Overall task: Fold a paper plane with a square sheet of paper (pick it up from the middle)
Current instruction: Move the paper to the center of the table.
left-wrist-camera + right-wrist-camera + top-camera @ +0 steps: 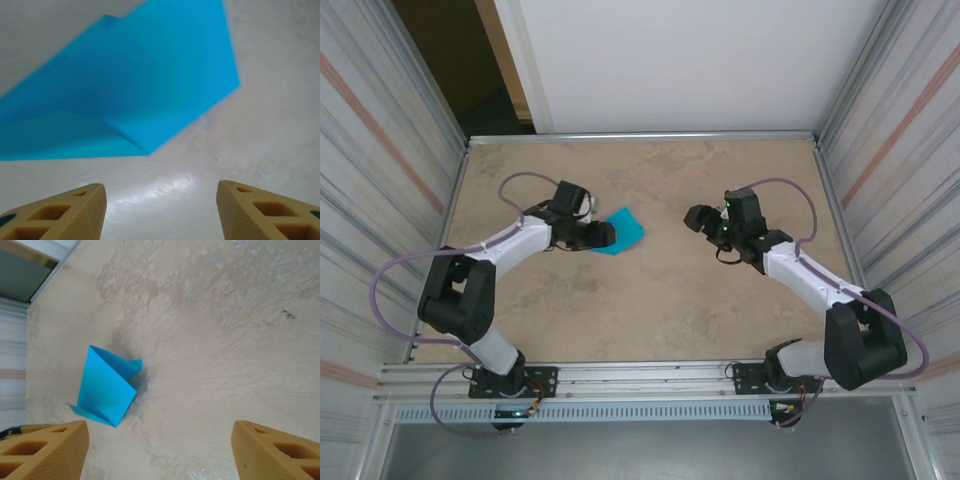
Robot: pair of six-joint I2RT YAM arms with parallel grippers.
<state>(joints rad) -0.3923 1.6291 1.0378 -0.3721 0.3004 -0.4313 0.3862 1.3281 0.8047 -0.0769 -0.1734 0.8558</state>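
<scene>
Sheet of paper: the teal sheet of paper (pixel 620 232) is lying on the table (pixel 650 310), left of centre and toward the far side. It is being left free, with nothing gripping it.
Folding done: several layers and at least one crease are showing in the right wrist view (pixel 105 387), with a flap lifting at one edge.
Folding left: no clear pointed nose or matched wings are being shown. The shape is probably only part-way there, though the close left wrist view (pixel 140 85) is blurred.
Left gripper: the left gripper (pixel 603 236) is being held just beside the near-left edge of the sheet, its fingers parted with only bare table between them (pixel 160 187).
Right gripper: the right gripper (pixel 698 218) is being kept well apart on the right, its fingers spread wide and holding nothing (pixel 160 426).
Judged stage: between folds, with the further creasing not yet done.
</scene>
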